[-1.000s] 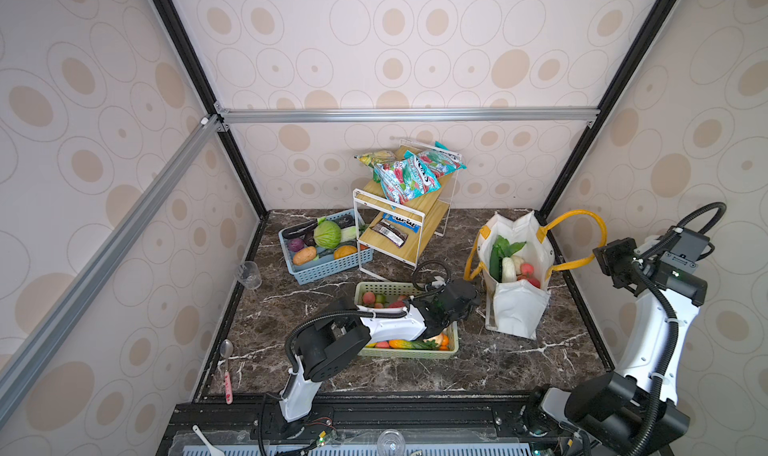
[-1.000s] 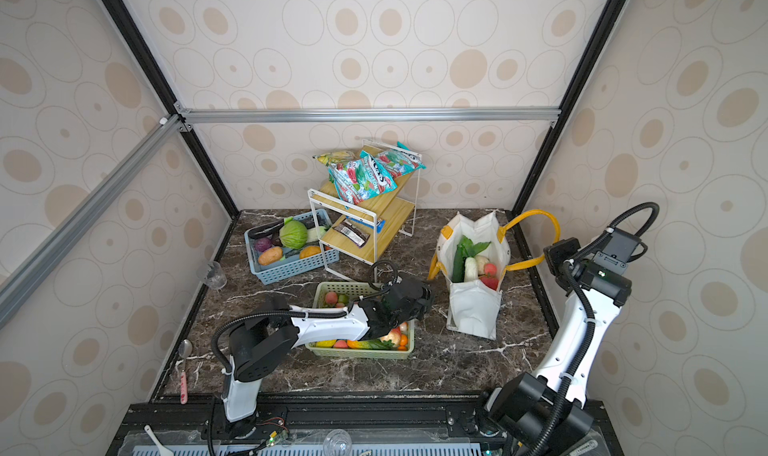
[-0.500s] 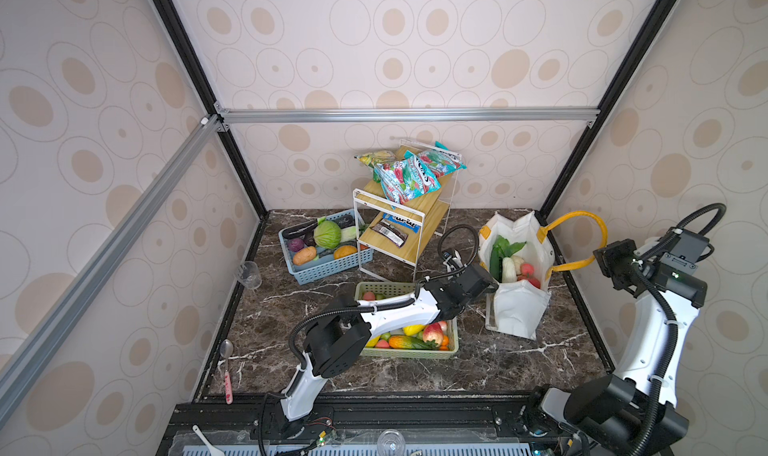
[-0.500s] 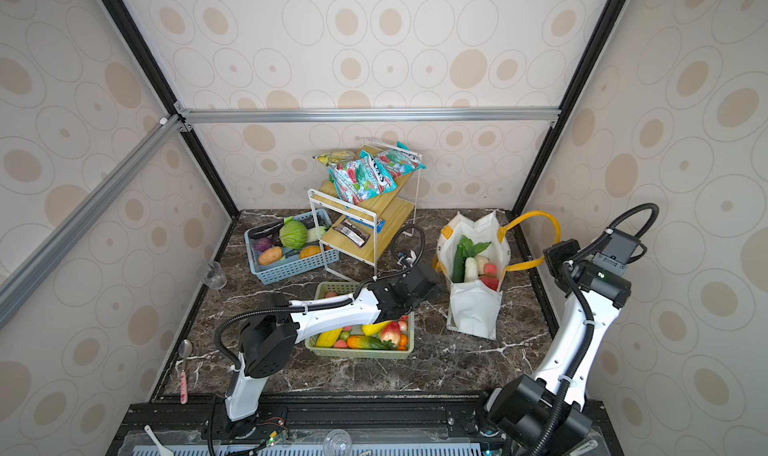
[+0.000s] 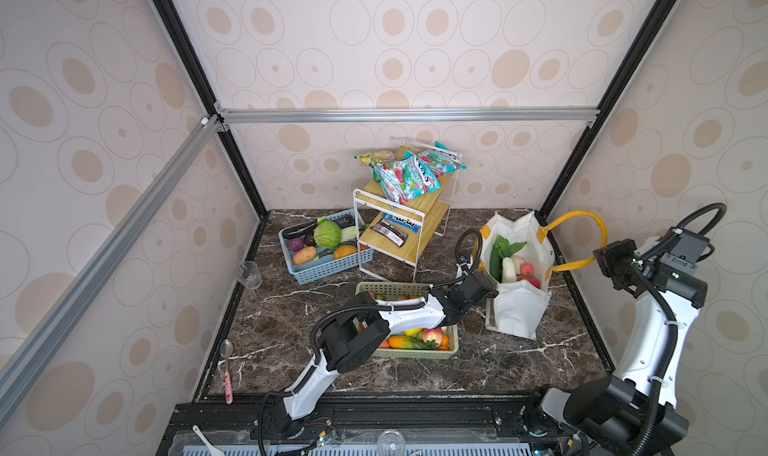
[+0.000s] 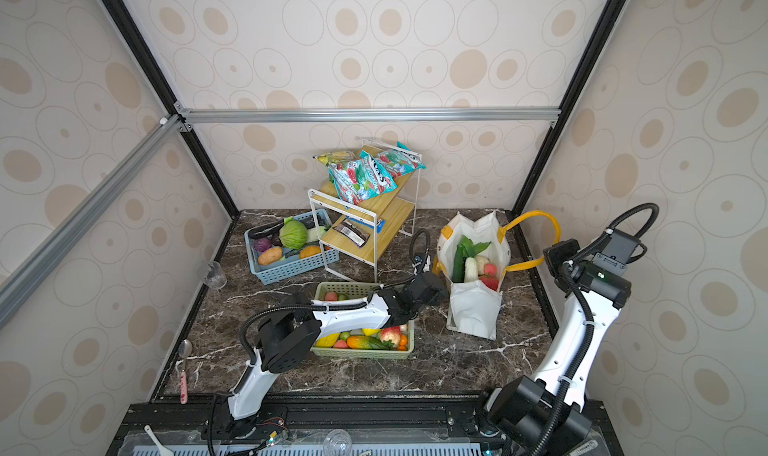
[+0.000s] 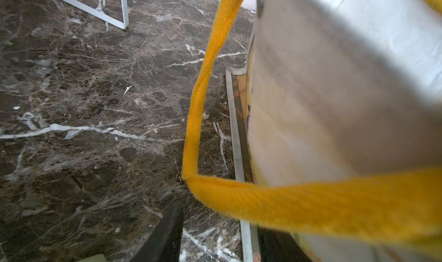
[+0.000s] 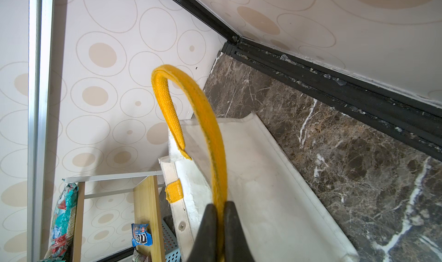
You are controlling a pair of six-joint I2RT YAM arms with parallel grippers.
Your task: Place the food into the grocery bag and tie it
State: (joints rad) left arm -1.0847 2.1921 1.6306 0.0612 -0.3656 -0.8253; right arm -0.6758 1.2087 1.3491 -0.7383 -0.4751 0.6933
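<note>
Both top views show food (image 5: pixel 508 266) in grocery bag (image 5: pixel 519 314), green basket (image 5: pixel 415 355)

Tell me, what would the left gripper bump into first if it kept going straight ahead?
Probably the yellow strap: in the left wrist view it loops across right in front of the left gripper. Just behind it stands the grocery bag's side. Depth is hard to judge.

Bare marble (image 7: pixel 95 105) between rack (image 7: pixel 123 7) and grocery bag (image 7: pixel 311 93)
</note>
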